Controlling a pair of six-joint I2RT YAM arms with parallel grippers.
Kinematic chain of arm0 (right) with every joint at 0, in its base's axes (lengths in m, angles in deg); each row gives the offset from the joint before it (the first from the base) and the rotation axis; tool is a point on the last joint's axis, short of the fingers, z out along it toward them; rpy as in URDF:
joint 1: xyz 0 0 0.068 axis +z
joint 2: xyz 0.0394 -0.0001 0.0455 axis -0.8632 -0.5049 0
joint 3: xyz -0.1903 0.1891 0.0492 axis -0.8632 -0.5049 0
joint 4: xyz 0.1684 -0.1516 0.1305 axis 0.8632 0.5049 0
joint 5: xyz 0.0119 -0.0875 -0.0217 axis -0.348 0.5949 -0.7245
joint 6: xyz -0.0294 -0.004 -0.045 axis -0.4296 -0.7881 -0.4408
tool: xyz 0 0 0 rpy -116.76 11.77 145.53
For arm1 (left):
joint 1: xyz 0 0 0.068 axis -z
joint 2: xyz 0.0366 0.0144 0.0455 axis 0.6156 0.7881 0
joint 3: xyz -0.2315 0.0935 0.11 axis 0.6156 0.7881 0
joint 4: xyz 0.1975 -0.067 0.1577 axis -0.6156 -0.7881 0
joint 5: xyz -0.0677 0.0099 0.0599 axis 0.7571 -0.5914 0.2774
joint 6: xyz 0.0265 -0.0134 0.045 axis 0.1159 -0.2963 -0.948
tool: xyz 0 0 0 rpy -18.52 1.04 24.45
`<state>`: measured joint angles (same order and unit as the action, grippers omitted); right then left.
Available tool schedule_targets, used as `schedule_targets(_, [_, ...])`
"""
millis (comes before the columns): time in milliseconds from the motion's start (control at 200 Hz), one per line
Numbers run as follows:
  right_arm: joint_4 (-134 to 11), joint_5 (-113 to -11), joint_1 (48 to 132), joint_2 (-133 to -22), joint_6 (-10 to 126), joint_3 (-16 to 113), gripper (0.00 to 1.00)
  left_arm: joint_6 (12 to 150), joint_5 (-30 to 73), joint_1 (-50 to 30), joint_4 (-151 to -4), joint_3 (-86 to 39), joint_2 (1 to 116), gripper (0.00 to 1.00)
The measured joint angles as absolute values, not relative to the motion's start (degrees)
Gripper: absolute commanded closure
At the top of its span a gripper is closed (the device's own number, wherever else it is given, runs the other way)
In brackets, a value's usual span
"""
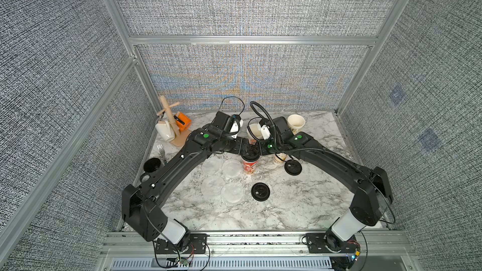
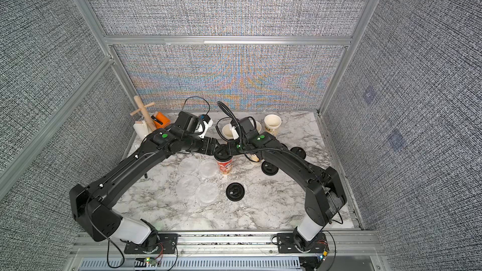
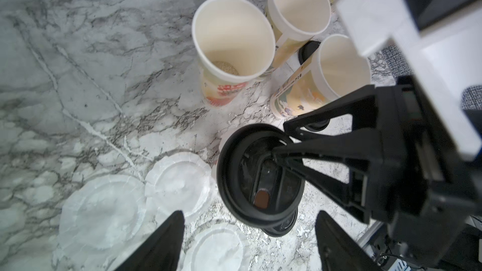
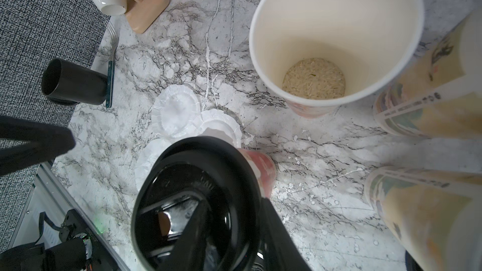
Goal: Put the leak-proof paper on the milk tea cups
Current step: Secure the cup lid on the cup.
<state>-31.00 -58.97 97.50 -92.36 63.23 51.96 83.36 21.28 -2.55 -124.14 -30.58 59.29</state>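
Note:
A red-printed milk tea cup [image 1: 249,167] stands mid-table with a black lid [image 3: 260,175] on its mouth. My right gripper [image 4: 233,202] is shut on that lid's rim, one finger inside the lid and one outside. My left gripper [image 3: 250,213] hangs open just beside the lid with nothing between its fingers. Several leak-proof paper discs [image 1: 211,165] [image 1: 232,192] lie flat on the marble left of the cup. Open cups stand behind: one [image 3: 232,37] with grains at its bottom, two beige ones [image 3: 300,3] [image 3: 339,66], and one [image 1: 296,123] at the back right.
Several loose black lids [image 1: 260,191] [image 1: 293,167] lie on the marble. At the left stand a black mug [image 1: 152,166], a fork [image 1: 161,149] and a wooden mug tree [image 1: 172,126] with an orange and a white mug. Fabric walls close three sides.

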Motion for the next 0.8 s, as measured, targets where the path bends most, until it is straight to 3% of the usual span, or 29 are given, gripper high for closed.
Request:
schedule_targets(95, [-31.0, -58.8, 97.5, -92.3, 63.3, 52.0, 0.66, 86.4, 21.3, -2.6, -124.4, -26.5, 57.0, 0.41])
schedule_targets(250, [-30.9, -58.7, 97.5, -92.3, 63.3, 52.0, 0.67, 91.7, 21.3, -2.6, -123.6, -21.4, 54.0, 0.48])
schedule_targets(801, [-31.5, -58.6, 97.6, -91.9, 63.6, 51.5, 0.68, 99.9, 23.4, -2.6, -114.7, -15.1, 53.5, 0.49])
